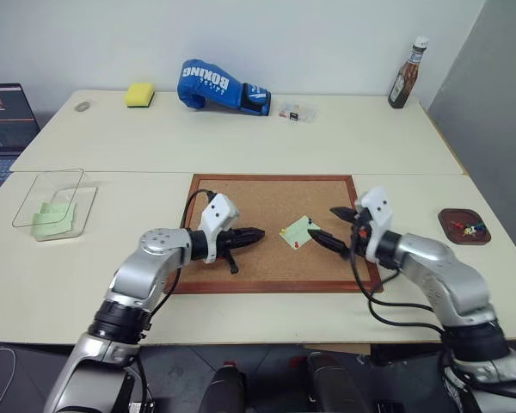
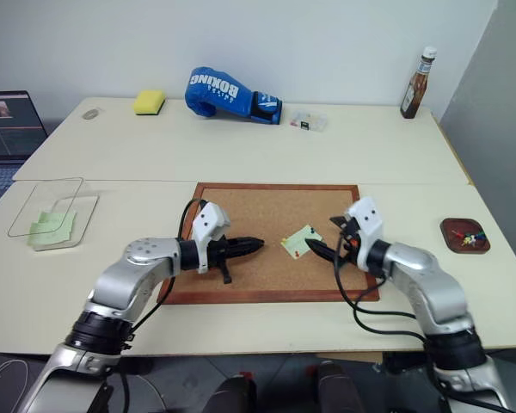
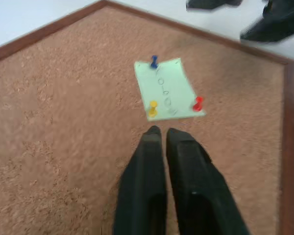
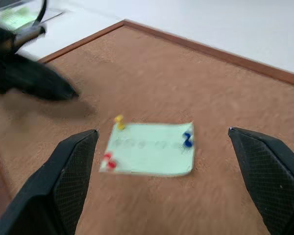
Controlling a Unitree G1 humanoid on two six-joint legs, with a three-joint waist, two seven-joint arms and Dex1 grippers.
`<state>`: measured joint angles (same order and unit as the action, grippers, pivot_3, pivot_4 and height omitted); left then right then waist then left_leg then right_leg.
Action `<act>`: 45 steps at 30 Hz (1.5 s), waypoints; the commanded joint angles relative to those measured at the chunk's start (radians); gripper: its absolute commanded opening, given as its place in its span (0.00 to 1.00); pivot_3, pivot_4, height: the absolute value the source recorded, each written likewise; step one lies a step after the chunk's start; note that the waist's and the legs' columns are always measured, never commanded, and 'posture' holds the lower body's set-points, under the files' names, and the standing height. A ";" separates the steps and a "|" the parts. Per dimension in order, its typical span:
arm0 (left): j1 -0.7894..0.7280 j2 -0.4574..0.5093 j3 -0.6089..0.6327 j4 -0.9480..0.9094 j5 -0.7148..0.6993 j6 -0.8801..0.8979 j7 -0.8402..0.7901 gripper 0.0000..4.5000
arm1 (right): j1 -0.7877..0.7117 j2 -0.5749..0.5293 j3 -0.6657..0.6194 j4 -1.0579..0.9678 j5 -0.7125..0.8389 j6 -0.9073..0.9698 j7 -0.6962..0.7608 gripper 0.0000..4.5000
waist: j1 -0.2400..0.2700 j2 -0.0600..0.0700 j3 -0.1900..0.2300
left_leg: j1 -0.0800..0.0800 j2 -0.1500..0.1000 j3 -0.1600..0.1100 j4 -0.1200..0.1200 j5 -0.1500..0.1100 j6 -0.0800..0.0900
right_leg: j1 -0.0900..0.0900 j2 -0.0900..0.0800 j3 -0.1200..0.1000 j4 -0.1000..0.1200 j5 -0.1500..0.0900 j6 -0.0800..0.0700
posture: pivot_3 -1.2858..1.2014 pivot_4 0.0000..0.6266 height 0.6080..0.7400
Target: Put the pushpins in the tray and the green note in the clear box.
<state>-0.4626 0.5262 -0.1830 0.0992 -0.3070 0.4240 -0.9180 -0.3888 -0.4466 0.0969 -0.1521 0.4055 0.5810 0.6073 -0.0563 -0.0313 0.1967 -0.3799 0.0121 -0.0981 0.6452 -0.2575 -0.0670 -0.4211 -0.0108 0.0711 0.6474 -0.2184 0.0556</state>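
Both hands hover over the corkboard (image 1: 241, 194): left hand (image 1: 256, 233) closed and empty, right hand (image 1: 335, 228) wide open, nearer the pinned green note (image 1: 298, 232) between them.

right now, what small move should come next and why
Probably ease the open right gripper forward onto one pushpin, likely the blue one, and close on it. The green note is pinned to the corkboard by three pins, so it cannot go to the clear box yet. The left gripper is shut, short of the note.
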 commanded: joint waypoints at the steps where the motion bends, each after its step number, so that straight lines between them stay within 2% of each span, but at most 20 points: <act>1: -0.016 -0.044 -0.033 0.080 0.061 -0.071 0.015 0.01 | -0.053 0.046 0.023 0.073 -0.051 -0.072 -0.008 1.00 | 0.001 0.000 0.000 | 0.000 0.000 0.000 0.000 0.000 0.000 | 0.000 0.000 0.000 0.000 0.000 0.000 | 0.52 0.24 1.00; 9: -0.022 -0.067 -0.100 0.220 0.170 -0.121 0.021 0.01 | -0.103 0.103 0.057 0.243 -0.156 -0.165 -0.022 1.00 | 0.017 0.005 -0.006 | 0.002 -0.001 -0.001 0.001 0.000 0.000 | 0.004 -0.001 0.000 0.000 0.001 0.001 | 0.52 0.24 1.00; 12: -0.026 -0.073 -0.082 0.206 0.153 -0.112 0.009 0.01 | -0.124 0.116 0.052 0.300 -0.180 -0.168 -0.033 1.00 | 0.015 0.007 -0.007 | 0.015 -0.001 0.000 0.000 0.000 0.000 | 0.016 -0.001 0.000 -0.002 -0.001 -0.001 | 0.52 0.24 1.00; 15: -0.023 -0.068 -0.078 0.194 0.149 -0.106 -0.003 0.00 | -0.137 0.124 0.046 0.347 -0.196 -0.181 -0.038 0.91 | 0.009 0.008 -0.008 | 0.016 -0.001 -0.001 0.000 0.000 0.000 | 0.017 0.000 0.000 -0.001 -0.003 -0.005 | 0.52 0.24 1.00; 18: -0.022 -0.065 -0.074 0.191 0.149 -0.098 -0.006 0.00 | -0.141 0.140 0.032 0.360 -0.187 -0.193 -0.032 0.74 | 0.005 0.009 -0.008 | 0.016 -0.001 -0.001 0.000 0.001 0.002 | 0.017 0.000 0.000 -0.001 -0.003 -0.005 | 0.52 0.24 1.00; 22: -0.025 -0.068 -0.070 0.188 0.155 -0.092 -0.010 0.00 | -0.142 0.148 0.036 0.367 -0.198 -0.196 -0.031 0.60 | 0.003 0.010 -0.009 | 0.016 -0.001 -0.001 0.000 0.001 0.002 | 0.016 0.000 0.000 -0.001 -0.002 -0.003 | 0.52 0.24 1.00; 35: -0.030 -0.059 -0.084 0.175 0.171 -0.056 -0.021 0.00 | -0.139 0.165 0.024 0.371 -0.206 -0.214 -0.029 0.01 | 0.002 0.010 -0.009 | 0.016 -0.001 -0.001 -0.001 0.001 0.002 | 0.016 0.000 0.000 -0.001 -0.003 -0.004 | 0.52 0.24 1.00; 39: -0.029 -0.052 -0.101 0.165 0.188 -0.025 -0.021 0.00 | -0.124 0.166 -0.004 0.312 -0.171 -0.227 -0.012 0.00 | 0.001 0.010 -0.009 | 0.016 -0.001 -0.001 -0.001 0.001 0.002 | 0.016 0.000 0.000 -0.001 -0.003 -0.004 | 0.52 0.24 1.00; 42: -0.027 -0.049 -0.110 0.167 0.200 -0.011 -0.018 0.00 | -0.107 0.175 -0.050 0.193 -0.097 -0.204 0.001 0.00 | 0.001 0.010 -0.009 | 0.015 -0.001 -0.002 -0.002 0.001 0.001 | 0.016 0.000 0.000 -0.002 -0.003 -0.004 | 0.52 0.24 1.00; 45: -0.023 -0.046 -0.113 0.163 0.205 0.005 -0.022 0.00 | -0.079 0.150 -0.060 0.088 -0.086 -0.181 0.002 0.00 | 0.000 0.011 -0.009 | 0.015 -0.001 -0.001 -0.002 0.001 0.001 | 0.015 0.000 0.000 -0.002 -0.002 -0.003 | 0.52 0.24 1.00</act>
<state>-0.5182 0.4718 -0.2479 0.2230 -0.1494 0.3749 -0.9413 -0.4617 -0.2790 0.0702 0.0546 0.2900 0.3988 0.5971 -0.0558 -0.0205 0.1880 -0.3651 0.0111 -0.1000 0.6427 -0.2567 -0.0656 -0.4060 -0.0109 0.0713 0.6452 -0.2204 0.0529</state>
